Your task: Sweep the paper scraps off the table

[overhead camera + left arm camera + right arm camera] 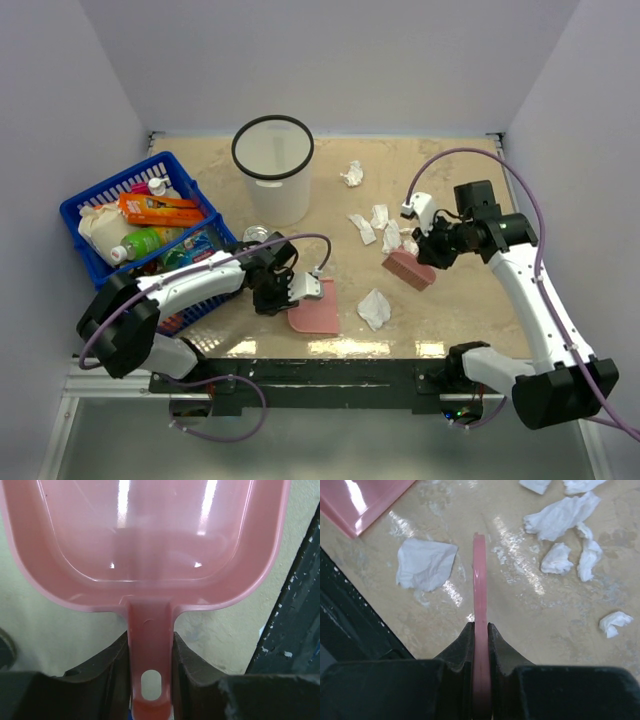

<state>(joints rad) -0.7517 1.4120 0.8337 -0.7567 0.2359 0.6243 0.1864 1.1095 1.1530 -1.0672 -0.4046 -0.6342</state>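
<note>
The left pincer (150,665) was closed tight on the handle of the pink dustpan (316,308), which lay flat on the counter (460,180). The right pincer (480,630) was clamped on a pink sweeping tool (409,269), with its fingers pressed to both faces and no gap showing. Of the paper scraps (392,237), the largest lay just to the right of the dustpan. A loose cluster sat farther right and beyond the dustpan, close against the tool, and one wad lay well beyond it toward the back. The step in hand looked to be sweeping the largest scrap into the dustpan. To do it well, the tool's lower edge should ride flush on the counter, since thin tissue will slip under any lifted corner. The stroke should start on the side of that scrap farthest from the dustpan and run slow and unbroken. Quick moves would likely roll or flick such light wads sideways. The left arm should press the dustpan down so nothing slides beneath it. Which edge was the open lip could not be told from above, so it might first need turning to face the scraps. The far wad would probably need its own pass.
</note>
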